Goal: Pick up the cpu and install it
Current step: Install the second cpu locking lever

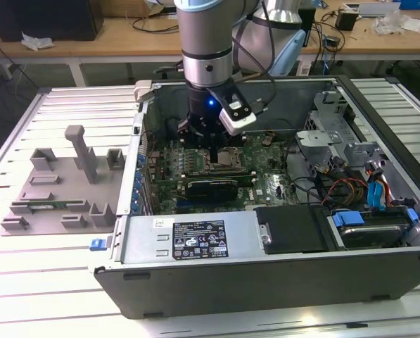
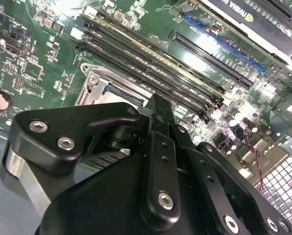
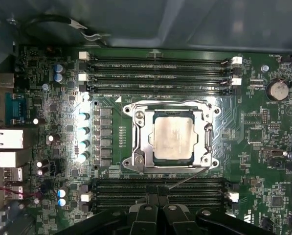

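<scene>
The open computer case [image 1: 266,232] lies on its side on the slatted counter [image 1: 48,282], its labelled metal wall nearest. On the exterior view's left, just beside the case, sits a grey fixture plate [image 1: 62,186] with upright blocks. Deeper inside the case, on the green motherboard [image 3: 53,112], the cpu [image 3: 173,138] lies flat in the socket frame [image 3: 136,147], silver top up, between two banks of black memory slots [image 3: 160,66]. The arm [image 1: 206,42] comes straight down from above, and the pincer [image 1: 215,151] hovers directly over the socket, holding nothing. In the first wrist view its black fingers [image 3: 158,215] sit pressed together. A workbench [image 1: 125,35] with cables stands furthest back.
</scene>
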{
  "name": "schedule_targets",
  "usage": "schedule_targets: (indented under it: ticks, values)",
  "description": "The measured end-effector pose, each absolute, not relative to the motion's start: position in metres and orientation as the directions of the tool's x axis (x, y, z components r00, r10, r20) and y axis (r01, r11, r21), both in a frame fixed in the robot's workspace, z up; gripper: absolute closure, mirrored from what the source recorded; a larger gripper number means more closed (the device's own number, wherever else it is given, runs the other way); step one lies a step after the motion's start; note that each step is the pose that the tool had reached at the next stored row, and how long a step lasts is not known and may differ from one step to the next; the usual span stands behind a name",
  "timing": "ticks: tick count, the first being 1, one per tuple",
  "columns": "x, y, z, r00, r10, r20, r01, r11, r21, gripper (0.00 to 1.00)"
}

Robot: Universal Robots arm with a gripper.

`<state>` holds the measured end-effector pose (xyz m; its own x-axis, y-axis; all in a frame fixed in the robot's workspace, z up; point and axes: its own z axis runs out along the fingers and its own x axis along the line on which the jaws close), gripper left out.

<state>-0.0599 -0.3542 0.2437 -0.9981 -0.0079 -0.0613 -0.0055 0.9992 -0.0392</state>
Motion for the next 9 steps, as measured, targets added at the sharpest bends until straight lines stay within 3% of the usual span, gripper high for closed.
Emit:
schedule_targets:
  ticks: [9]
  values:
    - [-0.0599, -0.3557, 0.2436, -0.998, -0.008, -0.061, -0.006, 0.999, -0.038, 0.89]
